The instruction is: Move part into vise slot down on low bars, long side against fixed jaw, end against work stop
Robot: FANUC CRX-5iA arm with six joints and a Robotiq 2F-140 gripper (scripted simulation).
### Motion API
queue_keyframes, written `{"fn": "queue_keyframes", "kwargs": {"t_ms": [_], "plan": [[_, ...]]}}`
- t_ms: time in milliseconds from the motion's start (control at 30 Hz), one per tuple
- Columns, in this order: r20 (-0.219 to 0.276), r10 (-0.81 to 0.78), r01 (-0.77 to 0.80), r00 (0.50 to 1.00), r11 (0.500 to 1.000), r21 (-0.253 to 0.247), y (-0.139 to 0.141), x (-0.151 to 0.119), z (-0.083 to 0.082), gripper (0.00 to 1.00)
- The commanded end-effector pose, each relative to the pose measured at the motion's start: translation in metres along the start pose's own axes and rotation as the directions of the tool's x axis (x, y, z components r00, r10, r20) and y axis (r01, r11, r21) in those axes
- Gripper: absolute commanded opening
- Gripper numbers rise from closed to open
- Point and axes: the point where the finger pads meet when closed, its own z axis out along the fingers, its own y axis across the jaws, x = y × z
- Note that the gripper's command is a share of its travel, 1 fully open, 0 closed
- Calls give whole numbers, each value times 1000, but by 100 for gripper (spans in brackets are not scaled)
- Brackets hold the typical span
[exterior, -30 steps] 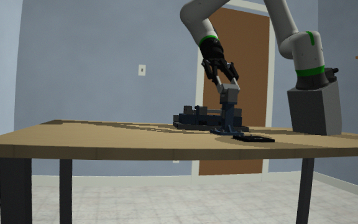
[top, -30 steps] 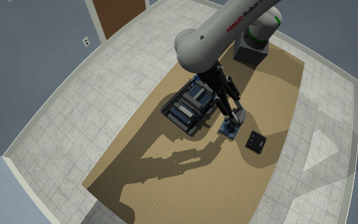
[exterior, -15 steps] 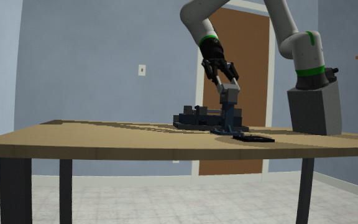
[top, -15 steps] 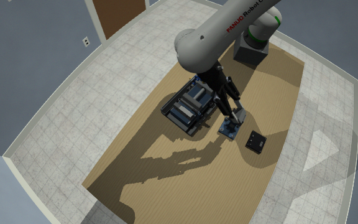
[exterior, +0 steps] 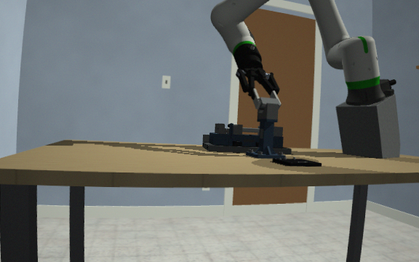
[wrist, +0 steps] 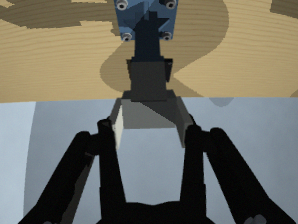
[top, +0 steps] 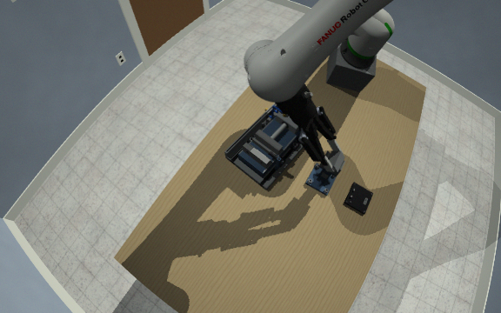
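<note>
Fingers of the black two-finger gripper (exterior: 266,95) pinch the grey rectangular metal block (exterior: 268,110) from both sides, right above the dark blue V-block stand (exterior: 266,136). The exterior view shows the block at the top of that stand's upright post; whether it rests in the V or hangs just clear of it cannot be told. From the wrist, the same block (wrist: 148,111) sits between the two pale finger pads, with the stand's blue bolted base plate (wrist: 124,15) straight beyond it on the tan wooden surface (wrist: 60,50).

Seen from the top, the white six-joint arm (top: 303,48) reaches out from its grey pedestal (top: 337,79) at the far edge of the surface (top: 277,243), and the gripper (top: 328,157) slants down onto the block (top: 337,159). The dark blue and black open vise (top: 263,149) lies just beside the V-block stand (top: 321,181), on the side away from the flat black square infeed plate (top: 358,198). That plate holds no block and lies near the stand, apart from it. In the exterior view, the vise (exterior: 242,140) stands behind the stand and the infeed plate (exterior: 297,162) lies low in front. A brown door (exterior: 289,73) fills the wall behind the arm (exterior: 355,54).
</note>
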Motion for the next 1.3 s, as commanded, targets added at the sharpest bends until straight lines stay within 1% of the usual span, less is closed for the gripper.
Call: {"fn": "queue_keyframes", "kwargs": {"t_ms": [0,1267], "plan": [[0,0,0,1000,1000,0,0,-1,-1,0],[0,0,0,1000,1000,0,0,-13,-13,0]]}}
